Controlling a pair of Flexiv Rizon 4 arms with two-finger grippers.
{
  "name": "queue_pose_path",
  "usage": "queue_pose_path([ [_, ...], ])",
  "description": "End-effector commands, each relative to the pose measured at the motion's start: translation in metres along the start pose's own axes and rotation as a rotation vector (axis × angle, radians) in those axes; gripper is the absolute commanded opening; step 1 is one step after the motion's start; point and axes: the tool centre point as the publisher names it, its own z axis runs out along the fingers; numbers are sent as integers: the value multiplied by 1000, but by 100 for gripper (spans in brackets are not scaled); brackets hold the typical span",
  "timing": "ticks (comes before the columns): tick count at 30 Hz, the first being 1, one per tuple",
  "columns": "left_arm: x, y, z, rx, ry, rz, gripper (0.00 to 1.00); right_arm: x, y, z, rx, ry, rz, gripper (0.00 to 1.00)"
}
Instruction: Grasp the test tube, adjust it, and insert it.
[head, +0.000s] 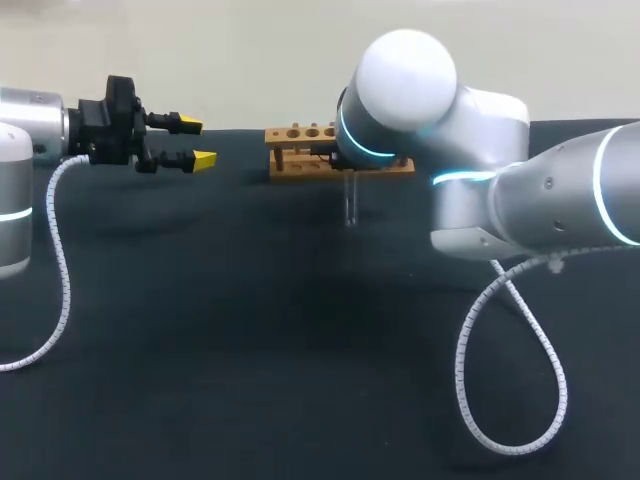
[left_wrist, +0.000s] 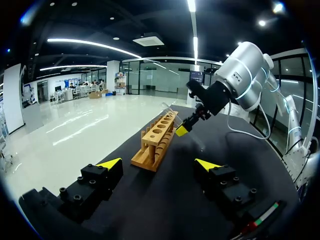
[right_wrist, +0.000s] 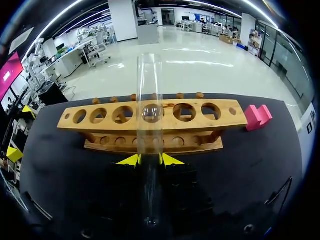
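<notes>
- Wooden rack (right_wrist: 170, 127) stands at the far side of the black desk (head: 250, 350).
- Left pincer (head: 195, 142) hangs wide open and empty, well apart from the rack.
- Right pincer (right_wrist: 150, 161) clamps the test tube (right_wrist: 150, 75) at a tilt beside the rack. Grasp apparently done; next, raise and align it over a hole.

Nothing here can be read from where I stand; the wooden rack (right_wrist: 231, 120), the test tube (right_wrist: 150, 80) and the dark table (head: 200, 350) show no lettering, number or label that I can make out.
</notes>
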Motion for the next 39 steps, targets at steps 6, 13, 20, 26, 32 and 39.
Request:
queue_pose_path([
  [6, 1, 0, -1, -1, -5, 3, 100, 3, -1, 2, 1, 10, 14, 0],
  [13, 1, 0, -1, -1, -5, 3, 100, 7, -3, -9, 13, 2, 39, 0],
  [20, 1, 0, -1, -1, -5, 3, 100, 9, -4, -29, 24, -26, 67, 0],
  [26, 1, 0, -1, -1, -5, 3, 100, 8, -4, -48, 33, -61, 93, 0],
  [32, 1, 0, -1, -1, -5, 3, 100, 4, -3, -68, 39, -107, 126, 0],
  [39, 1, 0, -1, -1, -5, 3, 100, 0, -4, -95, 40, -150, 152, 0],
])
